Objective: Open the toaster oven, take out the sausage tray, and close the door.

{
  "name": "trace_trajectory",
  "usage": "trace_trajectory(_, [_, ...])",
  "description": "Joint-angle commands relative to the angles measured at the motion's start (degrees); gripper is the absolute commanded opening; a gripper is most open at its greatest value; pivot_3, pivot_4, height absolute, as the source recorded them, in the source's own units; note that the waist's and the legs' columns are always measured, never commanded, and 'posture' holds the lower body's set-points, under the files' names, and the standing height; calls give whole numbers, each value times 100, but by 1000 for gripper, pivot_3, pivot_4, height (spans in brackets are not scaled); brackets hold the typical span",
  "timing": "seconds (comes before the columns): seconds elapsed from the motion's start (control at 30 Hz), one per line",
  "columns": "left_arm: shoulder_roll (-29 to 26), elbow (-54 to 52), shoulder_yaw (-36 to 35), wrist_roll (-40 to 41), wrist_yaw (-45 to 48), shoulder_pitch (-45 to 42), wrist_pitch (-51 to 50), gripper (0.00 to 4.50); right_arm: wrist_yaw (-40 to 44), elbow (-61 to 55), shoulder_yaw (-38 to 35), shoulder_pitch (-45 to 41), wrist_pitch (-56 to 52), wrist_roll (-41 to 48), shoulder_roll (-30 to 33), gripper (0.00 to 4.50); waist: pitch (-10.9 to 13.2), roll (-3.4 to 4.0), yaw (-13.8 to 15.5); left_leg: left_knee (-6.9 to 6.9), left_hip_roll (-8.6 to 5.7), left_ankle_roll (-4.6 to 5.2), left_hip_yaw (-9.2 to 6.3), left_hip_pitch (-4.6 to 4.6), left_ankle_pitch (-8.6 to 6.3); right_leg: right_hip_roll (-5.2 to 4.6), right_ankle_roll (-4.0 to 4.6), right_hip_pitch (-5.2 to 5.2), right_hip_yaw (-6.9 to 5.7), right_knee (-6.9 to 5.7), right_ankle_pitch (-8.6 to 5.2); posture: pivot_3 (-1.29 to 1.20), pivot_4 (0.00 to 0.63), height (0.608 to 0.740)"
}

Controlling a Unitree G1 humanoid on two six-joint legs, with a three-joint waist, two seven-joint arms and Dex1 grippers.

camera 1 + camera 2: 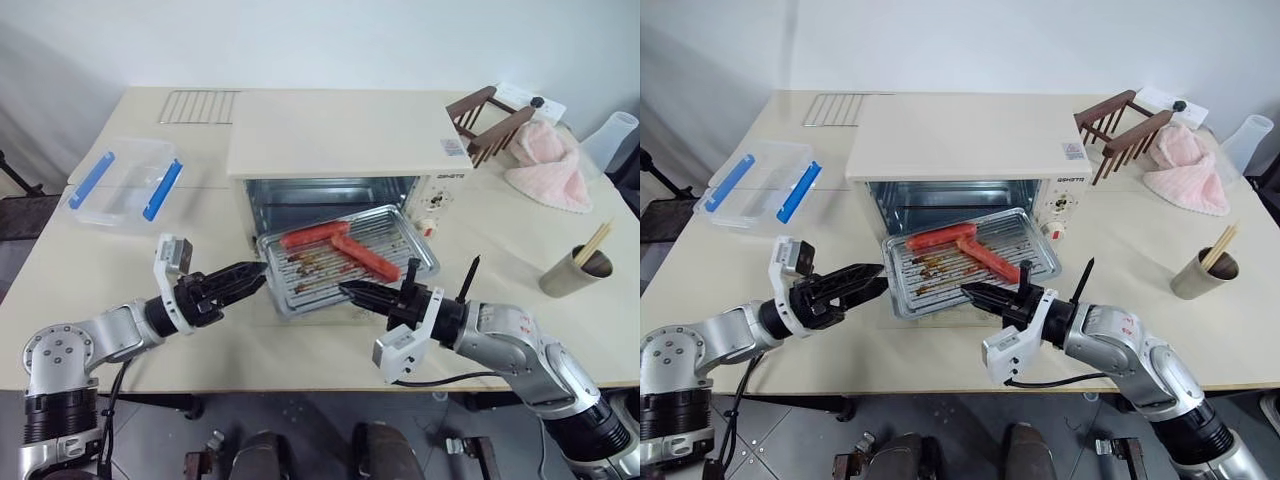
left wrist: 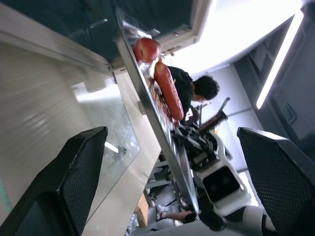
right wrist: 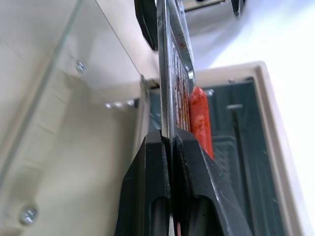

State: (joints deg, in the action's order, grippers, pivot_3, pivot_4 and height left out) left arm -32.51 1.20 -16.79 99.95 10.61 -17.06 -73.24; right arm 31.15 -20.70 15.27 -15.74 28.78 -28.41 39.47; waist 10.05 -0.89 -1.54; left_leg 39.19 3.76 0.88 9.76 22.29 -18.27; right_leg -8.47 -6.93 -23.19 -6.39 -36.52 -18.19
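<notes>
You see right gripper (image 1: 347, 289) clamped on front edge of sausage tray (image 1: 300, 289), lifted before open toaster oven (image 1: 340, 135) near table (image 1: 520, 300) middle. Left gripper (image 1: 258, 272) released, fingers wide at tray's left edge. Door (image 3: 64, 128) folded down beneath tray.

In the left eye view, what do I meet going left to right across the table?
Clear plastic box → left hand → sausage tray → right hand → cup of chopsticks.
</notes>
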Motion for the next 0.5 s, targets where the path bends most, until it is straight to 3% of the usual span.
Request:
trace_trajectory(0.03, [-38, -40, 575, 741, -542, -41, -27, 4312, 63, -163, -54, -149, 102, 194, -34, 19, 0, 0, -1, 1, -2, 0, -2, 0, 0, 0, 0, 2, 8, 0, 0, 0, 150, 740])
trace_trajectory(0.2, [-99, -30, 1002, 1285, -1122, -127, 244, 3117, 122, -137, -32, -266, 70, 237, -82, 0, 0, 0, -4, 1, -3, -2, -2, -4, 1, 5, 1, 3, 15, -1, 0, 0, 150, 740])
trace_trajectory(0.5, [370, -86, 868, 1305, -1500, -285, 463, 602, 342, -94, -9, -288, 42, 493, -113, 0, 0, 0, 4, 2, -8, -1, 1, -5, 2, 7, 1, 13, 14, 10, 0, 0, 150, 740])
